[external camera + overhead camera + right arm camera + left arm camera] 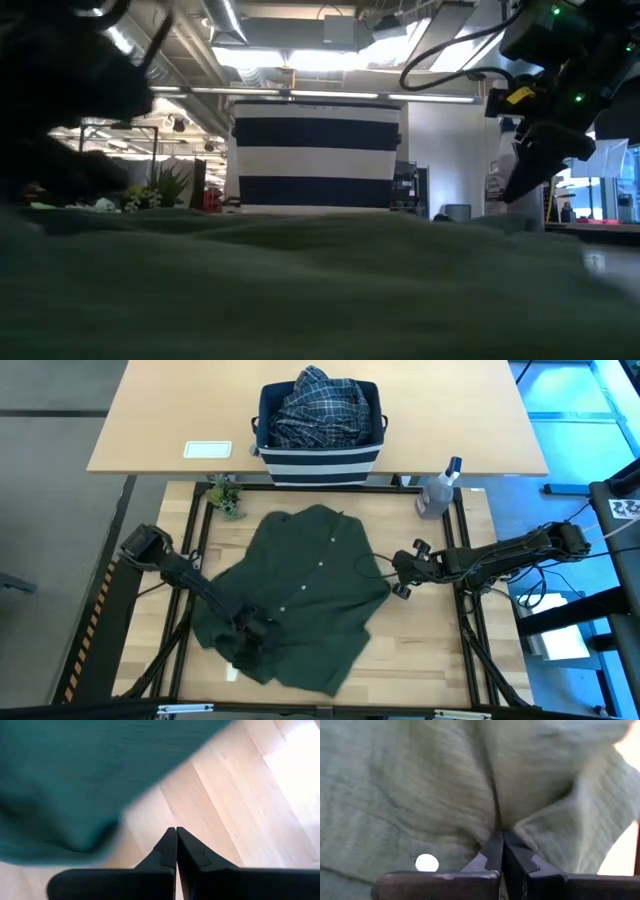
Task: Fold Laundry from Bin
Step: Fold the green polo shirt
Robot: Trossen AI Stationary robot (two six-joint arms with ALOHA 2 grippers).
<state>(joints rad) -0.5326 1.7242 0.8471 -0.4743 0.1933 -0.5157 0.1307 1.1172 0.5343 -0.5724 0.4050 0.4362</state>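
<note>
1. Dark olive-green garment (300,595): a button-front shirt with a row of small pale buttons down the middle, lay spread and rumpled across the middle of the slatted wooden counter (430,640), collar toward the bin, lower hem bunched near the front edge.
2. Plaid shirt (318,405): blue-and-white check, heaped loosely inside the bin and rising above its rim.
3. Bin (320,460): boxy navy fabric with white stripes around the lower half, stood on the far counter just beyond the green shirt's collar.
4. Left gripper (250,628): fingers together, pinching a fold of the green cloth near its lower left part.
5. Right gripper (400,572): fingers together, holding nothing, just beside the shirt's right edge over bare wood.
6. Clear spray bottle (437,490): upright, right of the bin.
</note>
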